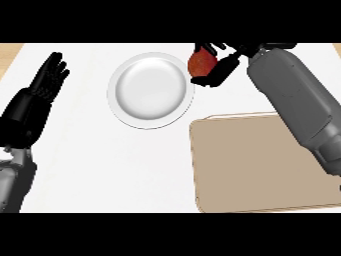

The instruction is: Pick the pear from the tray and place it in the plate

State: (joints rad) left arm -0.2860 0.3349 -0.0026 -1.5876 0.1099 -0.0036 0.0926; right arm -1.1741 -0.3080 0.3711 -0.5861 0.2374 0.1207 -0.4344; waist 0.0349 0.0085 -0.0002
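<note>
The pear (200,62), reddish-orange, was held in the right hand (219,64), whose black fingers and thumb curled round it from the right and from below, hiding part of it. It sat at the far side of the counter (84,165), just beside the upper right rim of the plate (151,91) and not over the plate's middle; whether it touched the rim could not be told. The visible part of the fruit looked taller than wide, its long axis running roughly from the near side to the far side of the view, tipped slightly. Which end carried the stem could not be made out.

The white plate lay flat on the white counter, left of the tan tray (269,165), which sat at the near right with the right forearm crossing above its far right corner.

The left hand (36,95) rested open at the view's left edge, fingers straight and pointing away, holding nothing.
</note>
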